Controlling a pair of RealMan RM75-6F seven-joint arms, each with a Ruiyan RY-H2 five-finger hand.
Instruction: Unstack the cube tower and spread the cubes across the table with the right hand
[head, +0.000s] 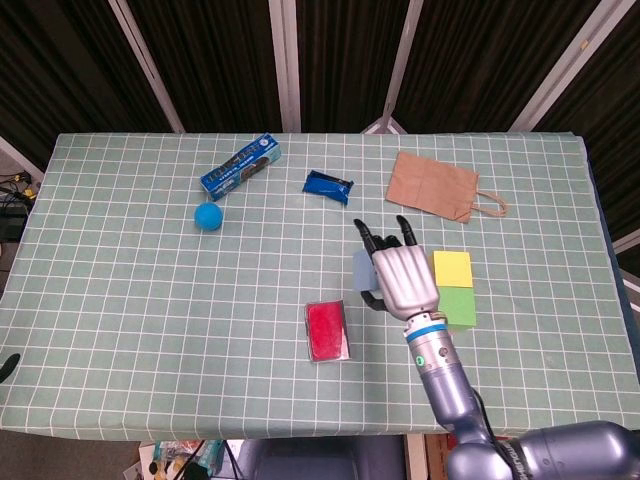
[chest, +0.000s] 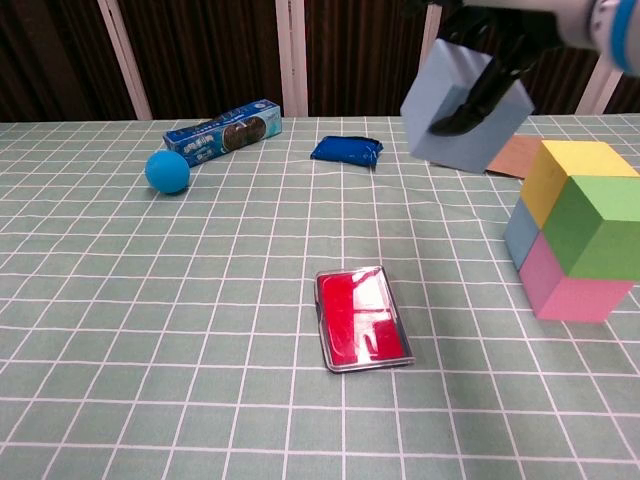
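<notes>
A grey-blue cube (chest: 465, 108) is being held tilted in the air by the right hand (head: 403, 280), with fingers (chest: 478, 100) wrapped across its face, above the middle of the table (head: 120, 300). The remaining cube tower (chest: 572, 243), with yellow, green, pink and blue blocks, is sitting toward the table's right edge. A red case (head: 328, 329) is lying near the front edge, and a blue ball (head: 208, 216), a blue box (head: 240, 167), a blue packet (head: 329, 185) and a paper bag (head: 434, 187) are lying toward the far edge.

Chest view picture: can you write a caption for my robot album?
The right hand carries a blue cube through the air, away from the cube tower.
</notes>
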